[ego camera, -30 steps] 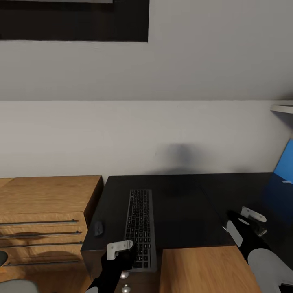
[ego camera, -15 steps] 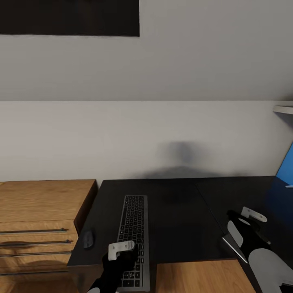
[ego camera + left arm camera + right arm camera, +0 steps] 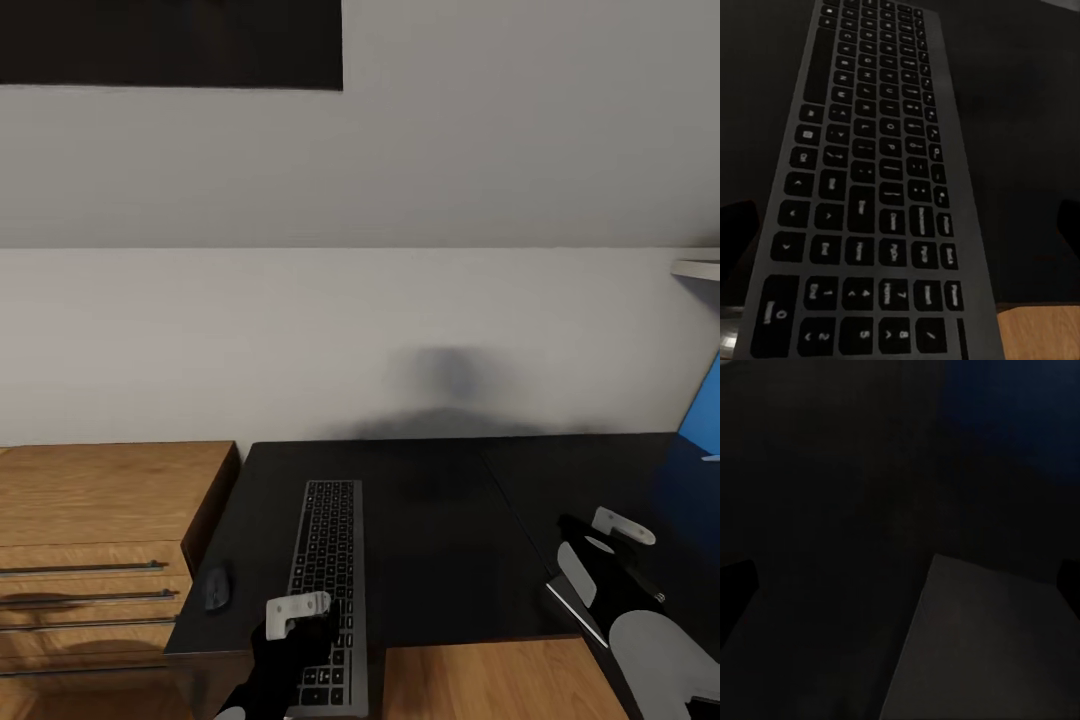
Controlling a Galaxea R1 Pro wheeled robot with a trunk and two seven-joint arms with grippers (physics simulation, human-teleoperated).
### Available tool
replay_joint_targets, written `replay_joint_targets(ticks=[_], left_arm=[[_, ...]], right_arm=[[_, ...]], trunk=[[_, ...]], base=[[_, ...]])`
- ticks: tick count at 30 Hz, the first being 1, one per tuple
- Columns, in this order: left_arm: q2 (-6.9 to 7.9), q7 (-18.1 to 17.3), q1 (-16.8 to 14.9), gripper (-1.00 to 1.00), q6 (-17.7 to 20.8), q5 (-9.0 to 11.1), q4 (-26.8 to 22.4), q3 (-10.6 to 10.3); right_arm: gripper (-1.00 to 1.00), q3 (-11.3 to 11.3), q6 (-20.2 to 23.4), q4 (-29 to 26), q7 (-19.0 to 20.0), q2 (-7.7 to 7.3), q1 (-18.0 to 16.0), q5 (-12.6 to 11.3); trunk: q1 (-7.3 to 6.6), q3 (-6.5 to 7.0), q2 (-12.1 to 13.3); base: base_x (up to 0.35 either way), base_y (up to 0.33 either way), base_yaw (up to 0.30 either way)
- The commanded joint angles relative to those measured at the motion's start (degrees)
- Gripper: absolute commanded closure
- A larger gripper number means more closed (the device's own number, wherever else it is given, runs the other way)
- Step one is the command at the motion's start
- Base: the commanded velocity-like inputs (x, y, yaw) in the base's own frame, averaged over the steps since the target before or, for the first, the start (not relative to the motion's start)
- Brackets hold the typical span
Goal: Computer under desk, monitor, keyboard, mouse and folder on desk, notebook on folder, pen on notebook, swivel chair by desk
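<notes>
Head view shows the mouse (image 3: 216, 588) left of the keyboard (image 3: 327, 585) on the counter (image 3: 440, 540); left wrist view adds key legends. Both grippers are open.

Matt black desk (image 3: 440, 540), oak-grain drawer unit (image 3: 100, 500)

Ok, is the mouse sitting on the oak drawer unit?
No, in the head view the mouse lies on the black desk, near its edge, left of the keyboard.
</notes>
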Motion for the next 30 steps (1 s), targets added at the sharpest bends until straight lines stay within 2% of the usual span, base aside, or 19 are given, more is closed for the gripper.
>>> replay_joint_targets(ticks=[1,14,30], left_arm=[[0.0,0.4,0.0,-1.0,0.1,0.5,-0.1,-0.1],[0.01,0.4,0.0,-1.0,0.2,0.6,-0.1,-0.1],[0.03,0.4,0.0,-1.0,0.1,0.5,-0.2,-0.1]], right_arm=[[-1.0,0.1,0.2,-0.1,-0.2,-0.02,0.0,-0.4],[-1.0,0.1,0.4,0.3,-0.1,-0.16,0.0,-0.5],[-1.0,-0.1,0.6,2.0,-0.1,-0.5,0.0,-0.4]], trunk=[[0.0,-0.05,0.0],[0.0,-0.05,0.0],[0.0,-0.05,0.0]], base=[[0.007,0.0,0.0],[0.121,-0.042,0.0],[0.017,-0.007,0.0]])
